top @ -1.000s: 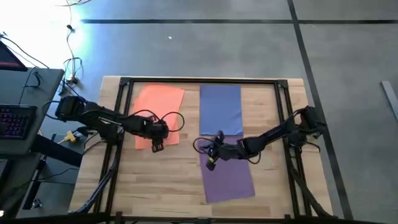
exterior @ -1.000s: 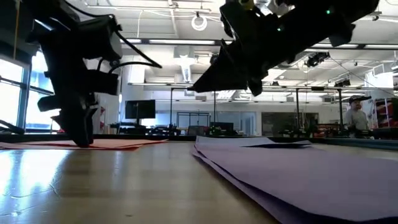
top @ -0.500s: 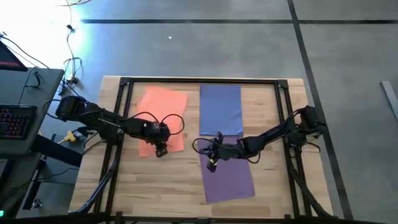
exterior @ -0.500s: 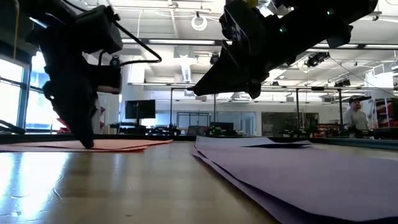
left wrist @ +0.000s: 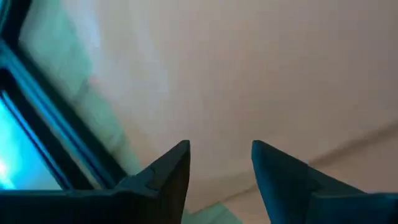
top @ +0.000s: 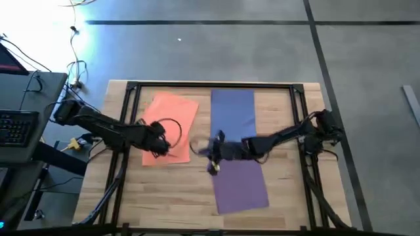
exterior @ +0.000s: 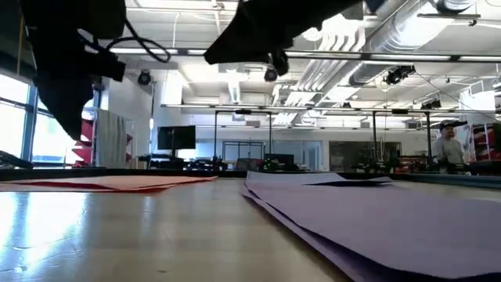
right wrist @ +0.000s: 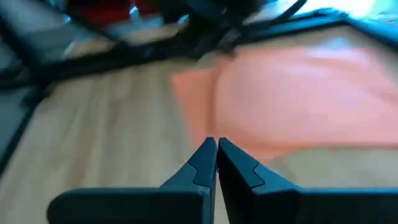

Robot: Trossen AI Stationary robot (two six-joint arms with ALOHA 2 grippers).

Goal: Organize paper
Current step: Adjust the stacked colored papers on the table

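Observation:
The orange paper (top: 172, 124) lies flat on the table's left half, turned a little askew. The blue paper (top: 233, 113) lies at the far middle, and the purple paper (top: 241, 185) lies nearer, overlapping the blue paper's near end. My left gripper (top: 159, 148) hovers open over the orange paper's (left wrist: 249, 68) near part; in the low view it (exterior: 66, 102) is raised clear of the sheet (exterior: 117, 182). My right gripper (right wrist: 216, 149) is shut and raised off the table, between the orange and purple paper (top: 212, 165), pointing toward the orange paper (right wrist: 298, 106).
A black frame (top: 210, 84) runs around the tabletop. Bare wood (top: 177, 190) lies along the near left part. A desk with a keyboard (top: 16, 128) stands beyond the table's left edge. A person (exterior: 448, 149) stands far off in the room.
My left gripper, its tip down on the orange paper's near edge, turned the sheet a little askew, then rose off it and drew back toward the table's left edge. My right gripper has risen and gone toward the table's left, off the purple paper.

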